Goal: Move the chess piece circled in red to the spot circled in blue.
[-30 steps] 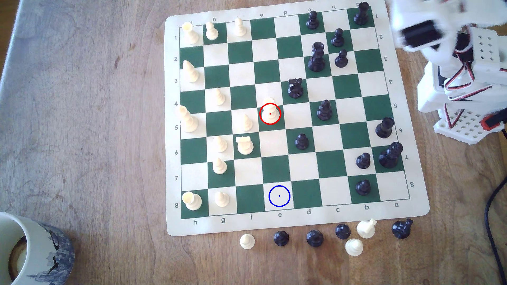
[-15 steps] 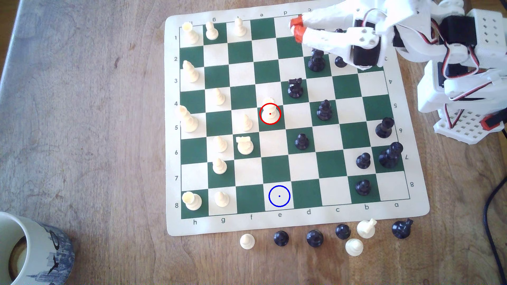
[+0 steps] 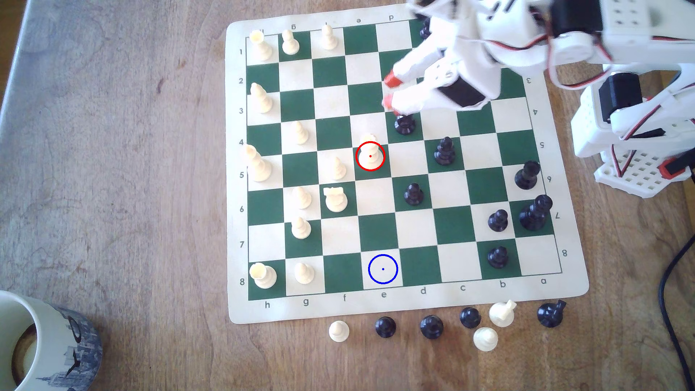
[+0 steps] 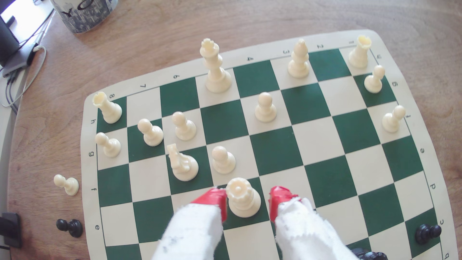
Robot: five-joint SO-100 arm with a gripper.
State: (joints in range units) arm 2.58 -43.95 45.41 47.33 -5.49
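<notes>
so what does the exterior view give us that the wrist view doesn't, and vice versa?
Exterior alone: the thin blue ring on a bare cream square near the board's e-8 edge, and the red ring around the cream-white crown-topped piece, which the claw has yet to reach. Wrist alone: that piece's crenellated top, seen between the open red fingertips. Both: green-and-cream board, cream knight.

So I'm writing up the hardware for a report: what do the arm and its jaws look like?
The white plastic arm is built from blocky, 3D-printed-looking segments, some with grids of small holes, with black motor blocks at the joints. Thin red, white and black cables loop along it. The gripper has two long white jaws ending in bright red tips, their white surface rough and frayed in the wrist view.
</notes>
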